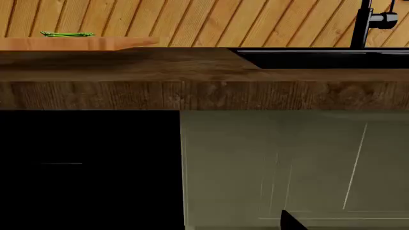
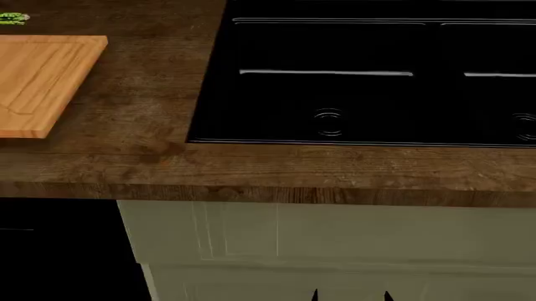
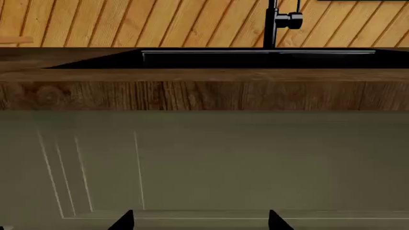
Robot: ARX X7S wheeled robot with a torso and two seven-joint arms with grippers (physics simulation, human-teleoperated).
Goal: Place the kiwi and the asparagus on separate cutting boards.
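We've got both arms low, in front of the cabinet doors (image 2: 277, 238) and below the countertop (image 2: 134, 157) edge, nowhere near the task items.

Right gripper (image 3: 201, 221): two dark fingertips at the frame's bottom edge w/ a wide gap between them, nothing in it, so spread and empty. Left gripper (image 1: 292, 221): only one dark tip shows, so we can't tell how far its jaws are parted; nothing seen in it.

Asparagus (image 2: 14, 18): far left on the counter in the head view, cut off by the frame edge, just beyond the far edge of the grooved cutting board (image 2: 42, 81). In the left wrist view it looks to lie over the board's line, but that view is edge-on, so we can't say on vs behind. Kiwi: not in any view. Second board: not clearly seen either. To the right are the black sink (image 2: 377, 75) and the faucet (image 3: 275, 24).

Risks, as we judge them:
- Moving the arms forward before raising them could catch the counter edge, since the grippers sit in front of it, lower down.
- Asparagus is at the reach limit on the left; w/o repositioning the base, the left arm may overextend or nudge the spears away.
- Thin spears lying flat: a shallow pinch may slip.
- Kiwi unseen, so we'd need to look round first; a blind reach is a bad idea.
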